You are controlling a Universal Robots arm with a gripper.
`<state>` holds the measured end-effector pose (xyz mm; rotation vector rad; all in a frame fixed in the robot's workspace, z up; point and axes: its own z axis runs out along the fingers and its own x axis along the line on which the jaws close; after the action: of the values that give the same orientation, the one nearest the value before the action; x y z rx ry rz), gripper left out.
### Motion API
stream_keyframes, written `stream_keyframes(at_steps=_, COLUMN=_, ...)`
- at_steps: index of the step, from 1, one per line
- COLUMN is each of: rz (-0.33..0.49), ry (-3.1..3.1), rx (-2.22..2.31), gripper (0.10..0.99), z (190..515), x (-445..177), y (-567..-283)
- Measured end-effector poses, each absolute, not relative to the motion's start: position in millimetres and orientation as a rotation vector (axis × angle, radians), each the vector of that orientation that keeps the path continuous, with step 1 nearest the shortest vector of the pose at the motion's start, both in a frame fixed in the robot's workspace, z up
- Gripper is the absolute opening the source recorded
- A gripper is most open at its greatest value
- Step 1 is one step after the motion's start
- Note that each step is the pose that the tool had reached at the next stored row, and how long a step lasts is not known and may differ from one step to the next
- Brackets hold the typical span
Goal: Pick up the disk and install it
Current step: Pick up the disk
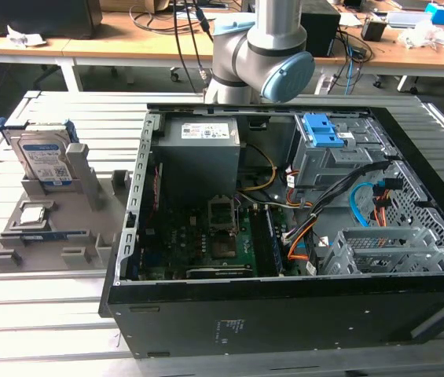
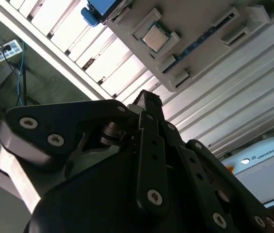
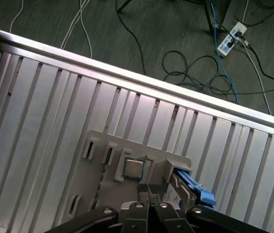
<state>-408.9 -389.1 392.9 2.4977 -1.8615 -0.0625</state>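
Standing on edge in a slot of the grey holder (image 1: 88,236), the disk (image 1: 45,161) has nothing gripping it, and a small processor chip (image 1: 34,214) lies just beside it in the same holder. The holder rests on the slatted bench (image 1: 49,314), and an open computer case (image 1: 284,314) sits at the exterior view's right of the holder. In the first wrist view the pincer (image 3: 149,190) is apart from the holder, its fingers seemingly pressed together on nothing.
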Motion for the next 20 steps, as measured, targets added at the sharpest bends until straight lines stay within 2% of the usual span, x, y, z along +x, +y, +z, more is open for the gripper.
stream_keyframes(at_steps=20, rz=-0.044, ry=-2.202, rx=2.182, gripper=0.106, z=392.5, x=-408.9, y=-389.1)
